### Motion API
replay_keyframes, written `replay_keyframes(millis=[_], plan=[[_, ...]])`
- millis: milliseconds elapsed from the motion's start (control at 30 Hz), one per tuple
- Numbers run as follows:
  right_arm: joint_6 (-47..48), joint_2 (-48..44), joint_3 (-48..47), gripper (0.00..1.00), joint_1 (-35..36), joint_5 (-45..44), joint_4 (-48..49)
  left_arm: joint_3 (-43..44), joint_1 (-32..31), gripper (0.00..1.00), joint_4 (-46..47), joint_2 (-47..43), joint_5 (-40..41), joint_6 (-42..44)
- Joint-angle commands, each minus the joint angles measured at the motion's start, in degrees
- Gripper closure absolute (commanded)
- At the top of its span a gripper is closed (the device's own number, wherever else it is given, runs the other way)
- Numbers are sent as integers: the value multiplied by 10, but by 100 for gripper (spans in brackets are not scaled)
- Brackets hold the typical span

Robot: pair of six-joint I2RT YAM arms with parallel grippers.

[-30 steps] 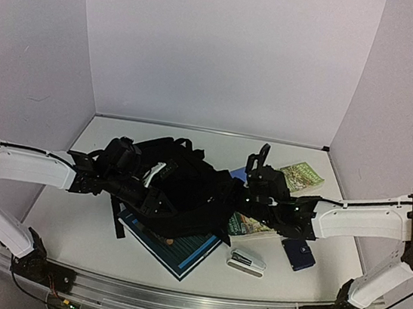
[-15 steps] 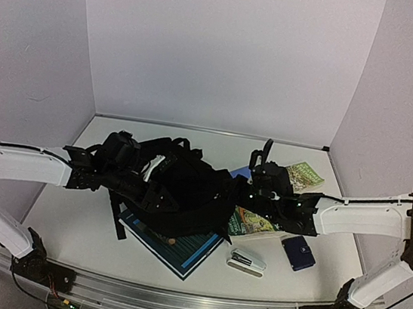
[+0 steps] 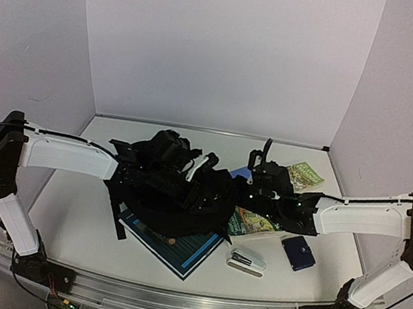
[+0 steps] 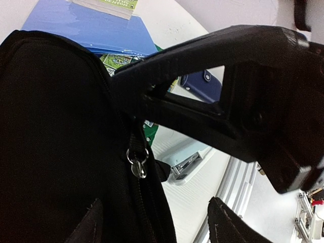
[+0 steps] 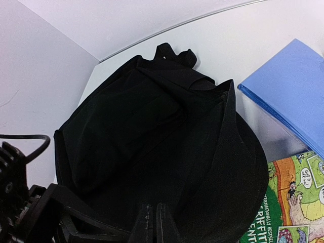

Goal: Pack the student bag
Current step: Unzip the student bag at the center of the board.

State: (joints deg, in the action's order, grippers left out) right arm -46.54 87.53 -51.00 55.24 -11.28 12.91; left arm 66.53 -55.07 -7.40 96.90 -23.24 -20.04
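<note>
Swinging in from the left over the last second, the left arm now sits on top of the student bag (image 3: 174,196), and the left gripper (image 4: 154,228) has gone from nearly closed to spread wide with nothing between the fingers. It's over the bag's near edge beside the zip pull (image 4: 136,164). The right gripper (image 5: 153,223) hasn't moved: fingers pressed together, apparently pinching the bag's rim fabric and holding it up, though the contact point itself is hidden. My read is that the left is setting up for a second grab to pull the mouth open, so packing proper hasn't begun. The bag lies mid-table, slumped over a teal book (image 3: 179,248). Its inside isn't visible from any camera, so I can't tell if it holds anything. Loose items outside it are the blue folder (image 5: 293,91), picture book (image 5: 291,207), green book (image 3: 302,176), stapler (image 3: 247,262) and navy case (image 3: 298,253).
</note>
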Motion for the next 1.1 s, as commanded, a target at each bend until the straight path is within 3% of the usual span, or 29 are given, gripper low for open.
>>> replay_keyframes(millis=[0,200,367,1067], plan=[[3,-7,-4,100,-3,-2,16,49,-16,38,-16,17,46,16],[-1,-10,3,100,-3,-3,17,56,-23,76,-34,29,74,7],[-2,-14,7,100,-3,-12,17,57,-25,98,-67,37,72,1],[42,8,-23,100,-75,-6,-9,-107,-29,100,-120,-93,2,-39]])
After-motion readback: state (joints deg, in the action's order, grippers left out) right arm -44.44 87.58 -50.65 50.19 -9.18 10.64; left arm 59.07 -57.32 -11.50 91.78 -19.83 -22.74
